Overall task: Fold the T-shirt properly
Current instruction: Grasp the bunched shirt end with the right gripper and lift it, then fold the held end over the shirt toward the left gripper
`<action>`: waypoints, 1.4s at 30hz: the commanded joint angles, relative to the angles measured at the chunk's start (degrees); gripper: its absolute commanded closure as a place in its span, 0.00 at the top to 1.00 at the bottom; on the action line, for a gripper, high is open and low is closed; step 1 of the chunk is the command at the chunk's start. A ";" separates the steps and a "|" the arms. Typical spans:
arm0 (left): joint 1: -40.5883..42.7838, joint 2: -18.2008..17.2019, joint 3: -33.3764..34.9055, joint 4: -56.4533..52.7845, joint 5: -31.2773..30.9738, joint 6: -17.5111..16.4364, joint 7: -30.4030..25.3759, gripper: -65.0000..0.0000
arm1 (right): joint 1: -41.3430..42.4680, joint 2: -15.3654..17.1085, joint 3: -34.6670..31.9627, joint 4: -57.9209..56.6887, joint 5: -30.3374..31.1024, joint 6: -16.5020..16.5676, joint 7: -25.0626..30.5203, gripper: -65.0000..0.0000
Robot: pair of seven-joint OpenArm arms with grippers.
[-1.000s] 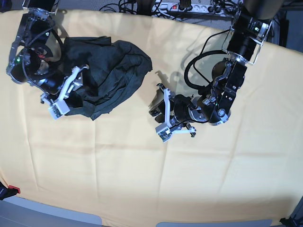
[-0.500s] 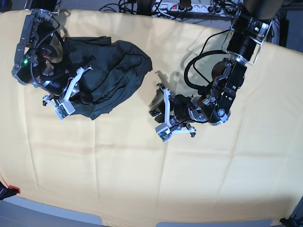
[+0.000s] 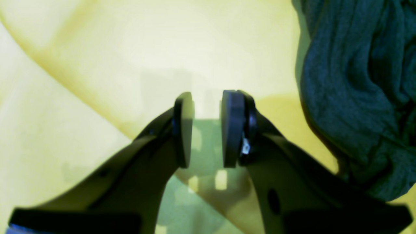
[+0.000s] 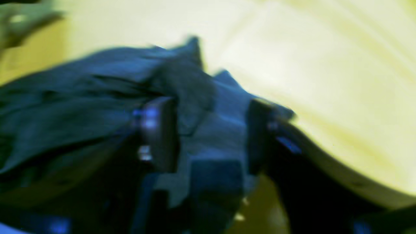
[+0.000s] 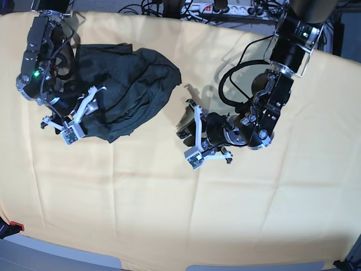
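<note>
The dark charcoal T-shirt [image 5: 135, 84] lies crumpled in a heap at the back left of the yellow cloth. My right gripper [image 5: 82, 112] is at the heap's front-left edge. In the blurred right wrist view this gripper [image 4: 208, 130] is open, with a fold of the shirt [image 4: 81, 84] between and behind its fingers. My left gripper [image 5: 194, 135] hangs well above the bare cloth, to the right of the shirt and apart from it. In the left wrist view the left gripper [image 3: 208, 126] is narrowly open and empty, and the shirt [image 3: 351, 81] lies at its right.
The yellow cloth [image 5: 169, 214] covers the whole table, with soft creases. A power strip [image 5: 225, 8] and cables lie behind the back edge. A small red object [image 5: 16, 227] sits at the front left corner.
My right gripper has turned a little and shifted slightly down and left along the shirt's edge. The left arm and the shirt's heap look unchanged.
</note>
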 commanded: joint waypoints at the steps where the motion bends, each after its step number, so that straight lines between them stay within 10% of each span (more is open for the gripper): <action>1: -1.42 0.00 -0.26 0.83 -0.79 0.04 -1.27 0.27 | 0.76 0.57 0.22 0.87 0.85 0.35 1.66 0.40; 8: -1.42 0.00 -0.26 0.83 -1.57 0.04 -1.27 0.27 | 0.76 0.55 0.15 0.87 3.08 2.51 1.60 0.36; 13: -1.42 0.00 -0.26 0.83 -1.57 0.04 -1.27 0.27 | 0.76 0.42 0.15 0.87 3.45 2.99 1.62 0.00; 29: -1.42 0.00 -0.26 0.83 -1.62 0.04 -1.25 0.27 | 1.01 -1.86 -0.07 0.87 9.40 3.66 10.67 0.00; 42: -1.42 0.00 -0.26 0.83 -3.34 0.02 0.50 0.27 | 7.52 -3.06 -15.58 0.57 -2.19 3.56 11.93 0.00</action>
